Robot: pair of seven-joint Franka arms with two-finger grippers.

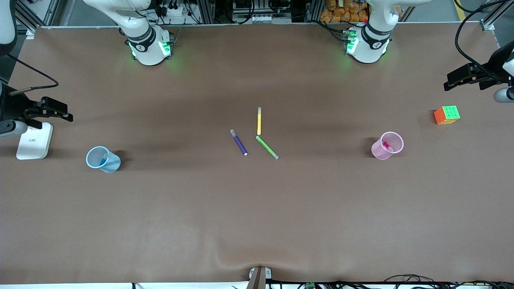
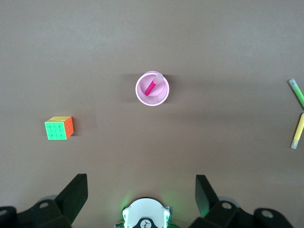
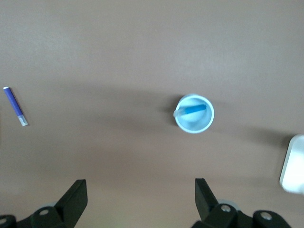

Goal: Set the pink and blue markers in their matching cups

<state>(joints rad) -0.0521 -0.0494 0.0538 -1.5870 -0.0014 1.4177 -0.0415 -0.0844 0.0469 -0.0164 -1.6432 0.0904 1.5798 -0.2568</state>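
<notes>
The pale pink cup (image 1: 377, 151) stands toward the left arm's end of the table with the pink marker (image 1: 387, 146) leaning inside it. They also show in the left wrist view, the cup (image 2: 162, 95) and the marker (image 2: 152, 87). The pale blue cup (image 1: 113, 165) stands toward the right arm's end with the blue marker (image 1: 104, 160) inside. The right wrist view shows that cup (image 3: 197, 125) and marker (image 3: 192, 110). My left gripper (image 2: 141, 185) is open and empty, high at the table's end (image 1: 451, 82). My right gripper (image 3: 140, 187) is open and empty, high at its own end (image 1: 64, 114).
A purple marker (image 1: 239, 142), a yellow marker (image 1: 259, 121) and a green marker (image 1: 267, 147) lie at the table's middle. A colourful cube (image 1: 447, 114) sits beside the pink cup toward the left arm's end. A white device (image 1: 35, 140) lies near the blue cup.
</notes>
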